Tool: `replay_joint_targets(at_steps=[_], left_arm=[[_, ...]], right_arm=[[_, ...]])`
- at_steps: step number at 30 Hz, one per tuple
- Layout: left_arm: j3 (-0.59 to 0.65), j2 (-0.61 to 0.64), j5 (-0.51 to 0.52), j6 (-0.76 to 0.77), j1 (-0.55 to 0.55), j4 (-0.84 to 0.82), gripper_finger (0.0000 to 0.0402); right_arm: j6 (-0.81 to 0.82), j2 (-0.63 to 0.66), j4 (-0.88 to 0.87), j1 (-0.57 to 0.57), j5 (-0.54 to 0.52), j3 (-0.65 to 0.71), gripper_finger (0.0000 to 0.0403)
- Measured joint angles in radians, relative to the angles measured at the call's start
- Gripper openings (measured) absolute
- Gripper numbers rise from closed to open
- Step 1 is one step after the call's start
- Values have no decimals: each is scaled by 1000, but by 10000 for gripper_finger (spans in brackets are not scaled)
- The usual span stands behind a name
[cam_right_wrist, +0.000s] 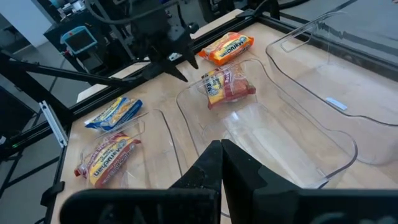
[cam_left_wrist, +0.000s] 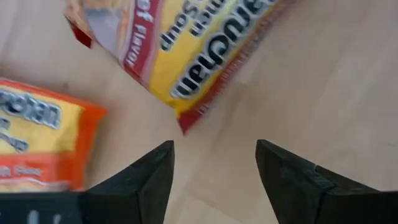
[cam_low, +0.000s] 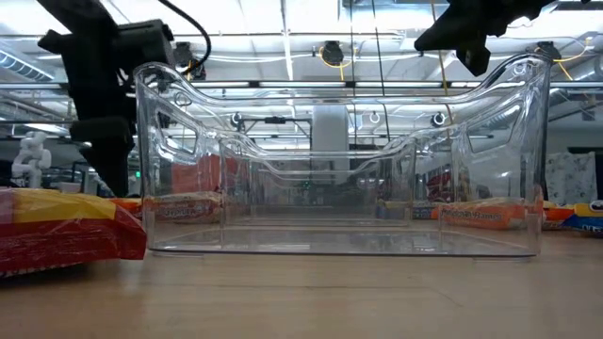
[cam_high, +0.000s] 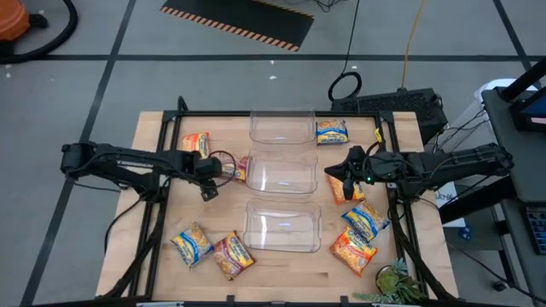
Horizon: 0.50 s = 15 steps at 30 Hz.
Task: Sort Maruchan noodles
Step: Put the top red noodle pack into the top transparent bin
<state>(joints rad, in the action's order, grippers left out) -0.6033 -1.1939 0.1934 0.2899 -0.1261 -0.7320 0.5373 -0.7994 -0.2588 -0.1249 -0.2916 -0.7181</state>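
The left gripper (cam_left_wrist: 214, 163) hangs with fingers spread over bare desk (cam_high: 153, 247), a reddish-brown packet (cam_left_wrist: 186, 53) just ahead beside the middle bin (cam_high: 281, 175). The right gripper (cam_right_wrist: 221, 163), closed and empty, hovers at that bin's opposite side.

The red and yellow noodle packet (cam_left_wrist: 186, 56) has words on it, seen upside down: part of "Maruchan", "Soup" and "Flavor". The orange packet (cam_left_wrist: 37, 143) beside it shows blurry letters, but part of "Maruchan" can still be read.

Left fingers (cam_left_wrist: 155, 177) apart, right fingers (cam_right_wrist: 214, 165) together
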Motion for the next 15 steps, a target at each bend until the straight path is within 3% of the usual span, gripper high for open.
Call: replay_joint_targets(at_steps=[7,15], left_arm=[[0,-70,27,-22,-9,36,233],[0,-159,44,-47,-96,101,233]], right_arm=[[0,0,0,0,0,0,0],[-3,0,0,0,0,0,0]])
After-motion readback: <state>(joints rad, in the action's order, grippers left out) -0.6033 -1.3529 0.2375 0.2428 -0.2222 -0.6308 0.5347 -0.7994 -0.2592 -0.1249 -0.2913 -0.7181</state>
